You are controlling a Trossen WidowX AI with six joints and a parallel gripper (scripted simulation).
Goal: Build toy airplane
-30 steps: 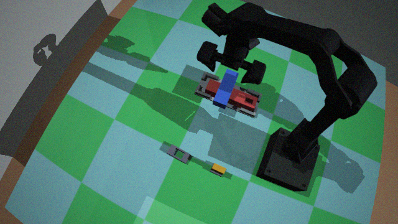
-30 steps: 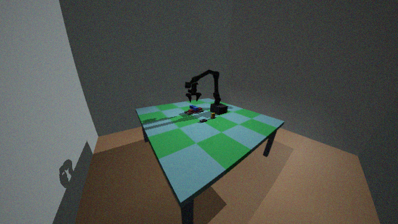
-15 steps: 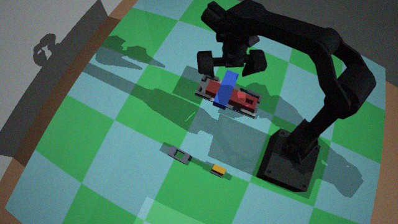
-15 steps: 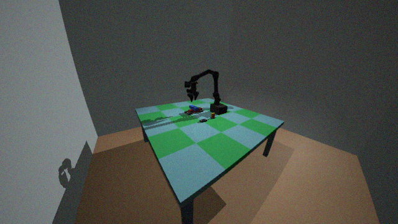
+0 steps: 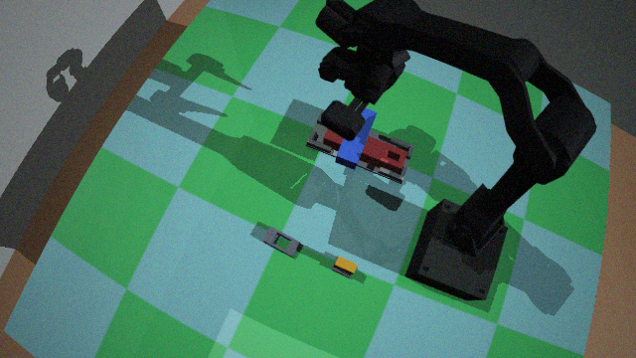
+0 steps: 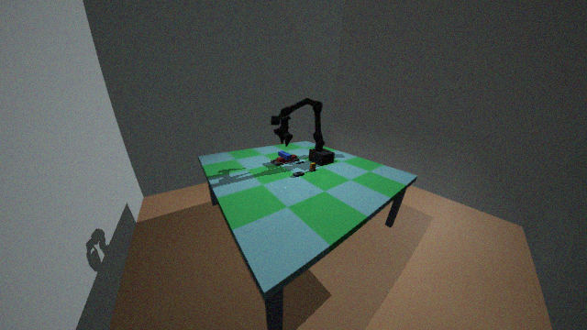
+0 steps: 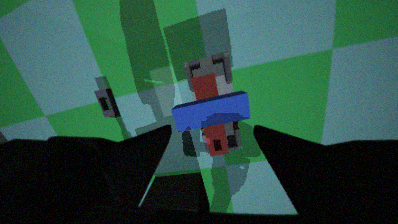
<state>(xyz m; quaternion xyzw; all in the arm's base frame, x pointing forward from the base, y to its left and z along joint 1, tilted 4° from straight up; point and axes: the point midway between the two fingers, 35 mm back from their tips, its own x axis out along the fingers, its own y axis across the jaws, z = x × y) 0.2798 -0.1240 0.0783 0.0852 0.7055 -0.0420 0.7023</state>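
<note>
The red fuselage [image 5: 380, 151] [image 6: 281, 160] [image 7: 205, 86] lies in the grey cradle [image 5: 315, 143] [image 7: 223, 62]. The blue wing [image 5: 355, 146] [image 6: 284, 154] [image 7: 212, 110] sits across its top. A dark socket shows open near the fuselage's tail. The yellow tail fin [image 5: 345, 265] [image 6: 313, 166] lies apart on the table, near the arm's base. My gripper [image 5: 358, 106] [image 6: 283, 136] [image 7: 211, 131] is open and empty. It hangs well above the wing, touching nothing.
A small grey holder [image 5: 281, 242] [image 6: 298, 173] [image 7: 106, 102] with an empty slot lies left of the tail fin. The arm's black base [image 5: 454, 254] [image 6: 321, 157] stands right of the fin, close to the cradle.
</note>
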